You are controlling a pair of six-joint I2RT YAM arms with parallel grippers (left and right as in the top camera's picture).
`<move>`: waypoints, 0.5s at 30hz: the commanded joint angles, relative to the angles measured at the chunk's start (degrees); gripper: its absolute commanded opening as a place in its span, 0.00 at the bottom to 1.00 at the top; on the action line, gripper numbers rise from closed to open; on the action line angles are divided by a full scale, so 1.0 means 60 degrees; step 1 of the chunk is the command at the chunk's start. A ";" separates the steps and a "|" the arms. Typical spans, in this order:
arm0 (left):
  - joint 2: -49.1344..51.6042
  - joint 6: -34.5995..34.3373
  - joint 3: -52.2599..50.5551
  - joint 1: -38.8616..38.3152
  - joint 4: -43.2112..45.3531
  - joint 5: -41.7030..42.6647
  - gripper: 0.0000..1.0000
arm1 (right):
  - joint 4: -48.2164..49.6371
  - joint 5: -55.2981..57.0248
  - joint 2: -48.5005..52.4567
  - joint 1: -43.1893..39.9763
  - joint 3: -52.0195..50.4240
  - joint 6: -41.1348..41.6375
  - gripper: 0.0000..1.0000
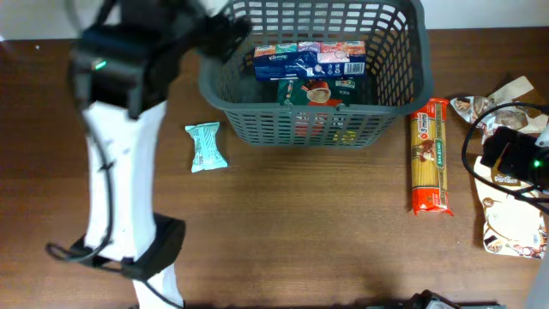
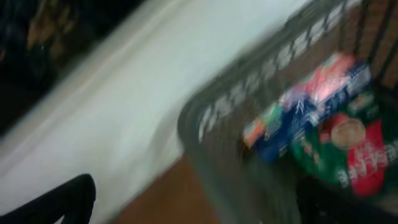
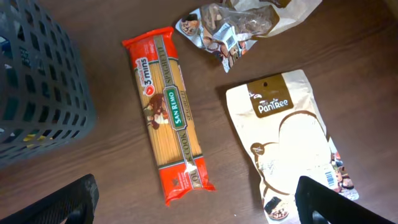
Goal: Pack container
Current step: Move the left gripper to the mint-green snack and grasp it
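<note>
The container [image 1: 310, 129], a dark grey slotted basket, stands at the back centre. A blue tissue pack [image 1: 309, 58] and a green and red packet [image 1: 316, 91] lie in it. My left gripper [image 2: 199, 208] hovers open by the container's left rim [image 2: 249, 93], with nothing between its fingers. That view is blurred, with the blue pack [image 2: 311, 106] and green packet [image 2: 354, 149] showing inside. My right gripper [image 3: 193, 208] stands open and empty above the table. The spaghetti pack [image 3: 168, 112] and a white and brown pouch [image 3: 292, 143] lie just ahead of it.
A teal packet [image 1: 206, 146] lies left of the container. The spaghetti pack [image 1: 429, 154] lies to the container's right. A crumpled foil packet [image 3: 227, 28] and the pouch [image 1: 513, 227] lie at the far right, under my right arm [image 1: 515, 156]. My left arm [image 1: 120, 129] covers the left side.
</note>
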 commanded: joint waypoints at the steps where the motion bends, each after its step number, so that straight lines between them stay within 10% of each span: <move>1: 0.0076 -0.1596 -0.0022 0.0568 -0.0969 -0.0943 0.99 | -0.0004 0.0113 0.0015 -0.0044 0.0146 0.0015 0.99; 5: 0.0233 -0.3235 -0.0215 0.1501 -0.2167 -0.0860 0.99 | -0.0007 0.0113 0.0015 -0.0044 0.0146 0.0011 0.99; 15: 0.0397 -0.3297 -0.2415 0.3333 -0.2135 0.1359 0.99 | -0.0007 0.0109 0.0015 -0.0044 0.0146 0.0011 0.99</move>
